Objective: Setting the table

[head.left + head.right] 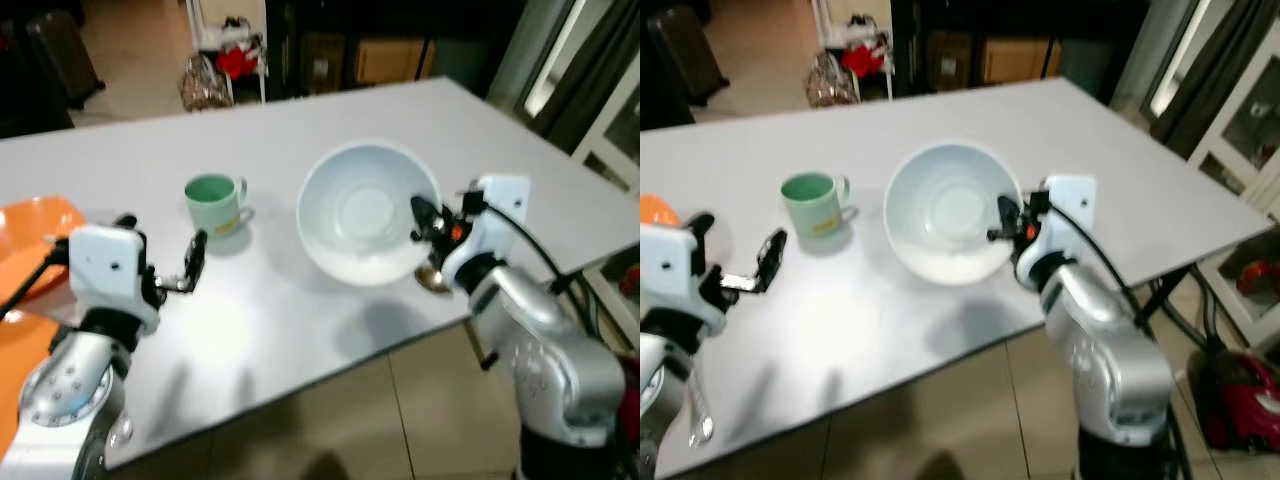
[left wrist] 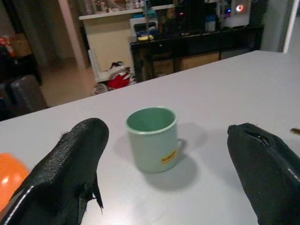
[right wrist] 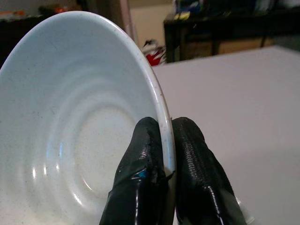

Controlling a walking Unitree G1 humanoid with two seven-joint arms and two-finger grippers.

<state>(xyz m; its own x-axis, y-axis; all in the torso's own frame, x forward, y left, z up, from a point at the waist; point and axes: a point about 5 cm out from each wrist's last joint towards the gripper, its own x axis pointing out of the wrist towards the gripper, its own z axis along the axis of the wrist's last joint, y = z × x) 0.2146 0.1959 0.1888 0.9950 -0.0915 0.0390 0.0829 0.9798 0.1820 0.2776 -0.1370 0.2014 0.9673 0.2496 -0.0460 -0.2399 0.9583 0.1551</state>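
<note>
Grey flat desk (image 1: 300,320) fills your workspace, dark shelving and a doorway behind it.

Right pincer (image 3: 165,154) is clamped on the near-right rim of the wide pale-blue ceramic bowl (image 1: 368,212): one finger inside the rim, one outside, rim edge squeezed between them. The bowl's body extends away from that pincer toward desk centre. It looks tilted in the wrist view; I can't tell from the head views whether its base is touching the desk.

A small metallic spoon-like thing (image 1: 433,279) lies just beside that pincer, under the bowl's near edge. Too blurred to confirm.

Left pincer (image 1: 190,270) is spread wide, holding nothing, hovering over bare desk. The mint-green enamel mug with a yellow label (image 2: 153,138) stands upright straight ahead of it, centred between the two fingers (image 2: 70,173) but apart from them, handle on the side toward the bowl.

Orange flat plate (image 1: 30,250) sits on the outer side of the left arm.

My read: left arm is nearer the mug, so advance straight along the finger axis, then close. Keep the right grip firm; thin rim may slip.
</note>
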